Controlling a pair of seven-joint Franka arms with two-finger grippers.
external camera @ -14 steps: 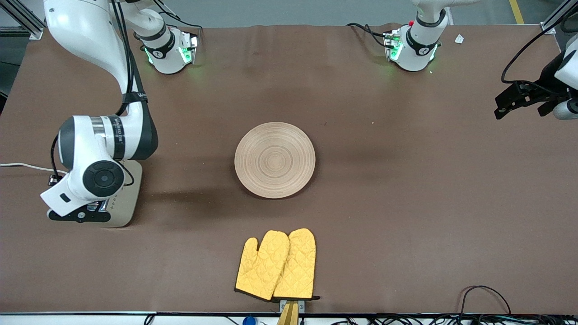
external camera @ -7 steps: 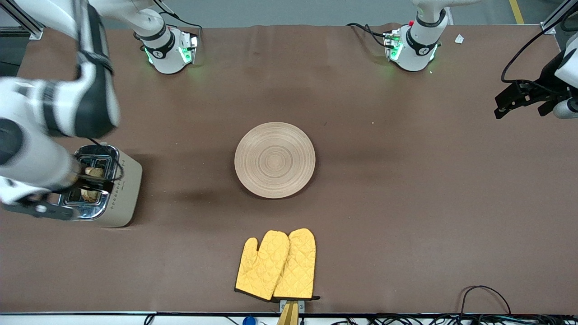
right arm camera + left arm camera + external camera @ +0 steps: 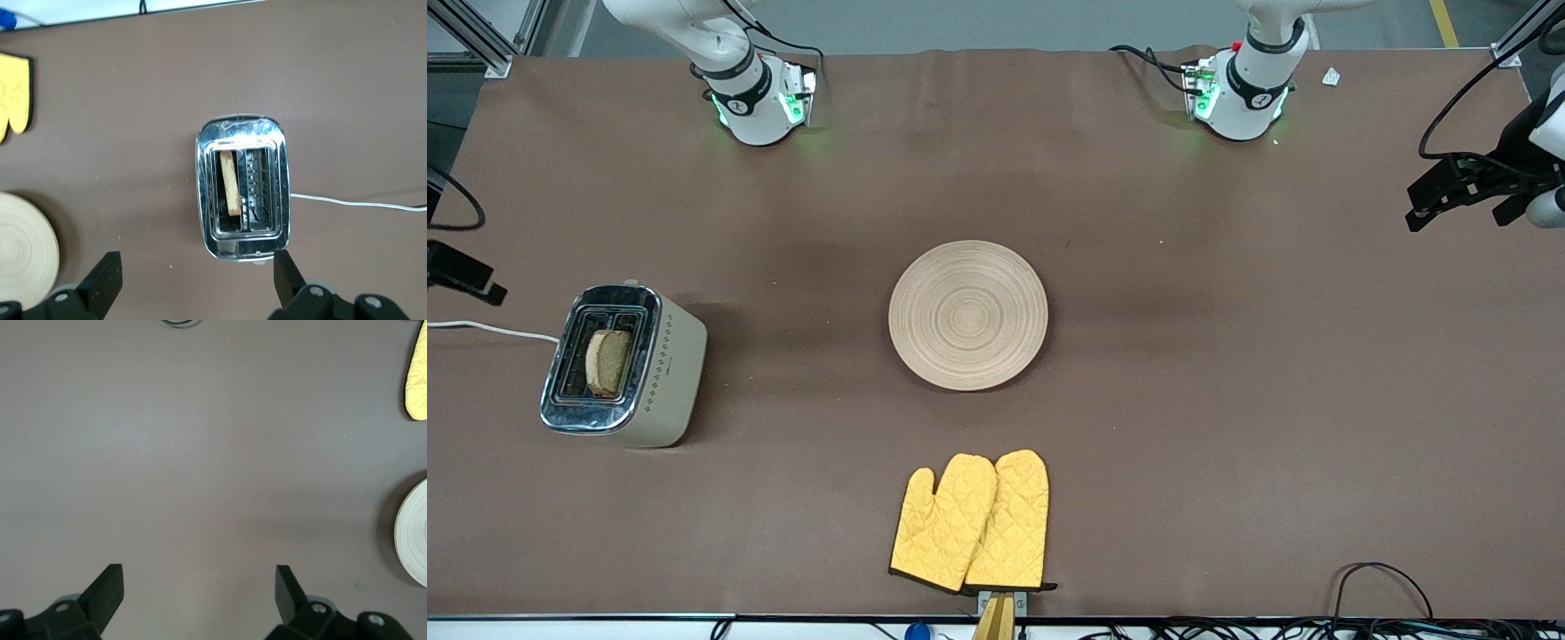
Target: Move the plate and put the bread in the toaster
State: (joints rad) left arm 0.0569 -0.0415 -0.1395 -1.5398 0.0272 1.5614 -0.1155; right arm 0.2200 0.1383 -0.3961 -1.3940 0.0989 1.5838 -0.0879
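The cream toaster (image 3: 624, 366) stands toward the right arm's end of the table. The bread (image 3: 607, 362) stands upright in one of its slots, the other slot is empty. Both show in the right wrist view, the toaster (image 3: 243, 190) and the bread (image 3: 231, 182). The wooden plate (image 3: 967, 315) lies bare at the table's middle. My right gripper (image 3: 197, 280) is open and empty, high over the table's end beside the toaster; only a black part of it (image 3: 463, 271) shows in the front view. My left gripper (image 3: 199, 587) is open and empty, waiting over the left arm's end (image 3: 1449, 191).
Two yellow oven mitts (image 3: 971, 523) lie nearer to the front camera than the plate. The toaster's white cord (image 3: 489, 330) runs off the table's end. Cables (image 3: 1383, 578) lie by the front edge. The plate's rim (image 3: 412, 535) and a mitt (image 3: 417, 380) show in the left wrist view.
My right arm has risen off the toaster and swung away toward the table's end, uncovering the bread standing in the slot. The left arm has barely moved.
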